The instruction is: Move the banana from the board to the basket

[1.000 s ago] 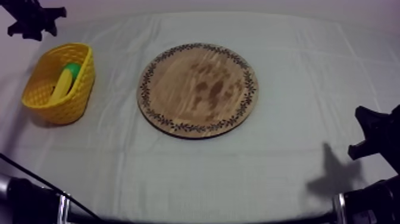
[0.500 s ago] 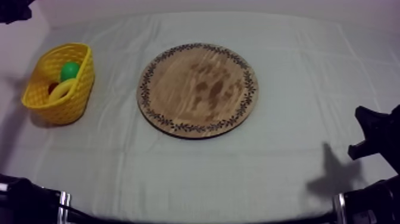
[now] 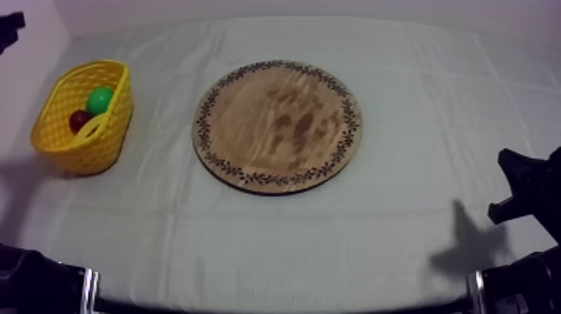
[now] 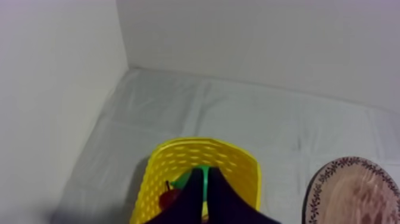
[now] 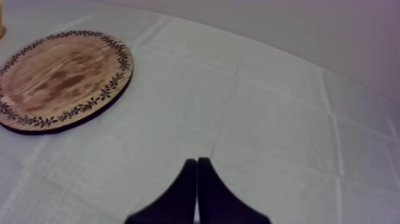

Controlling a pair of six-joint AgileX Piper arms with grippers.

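Hovering near the yellow basket with left claw pinched together like right claw, risked tipping it on any low swing.

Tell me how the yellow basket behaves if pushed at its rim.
The yellow basket looks like openwork plastic: probably light, apt to slide on the cloth. It stands fairly tall, so a rim push might tip it. The green fruit and small red fruit inside may steady it.
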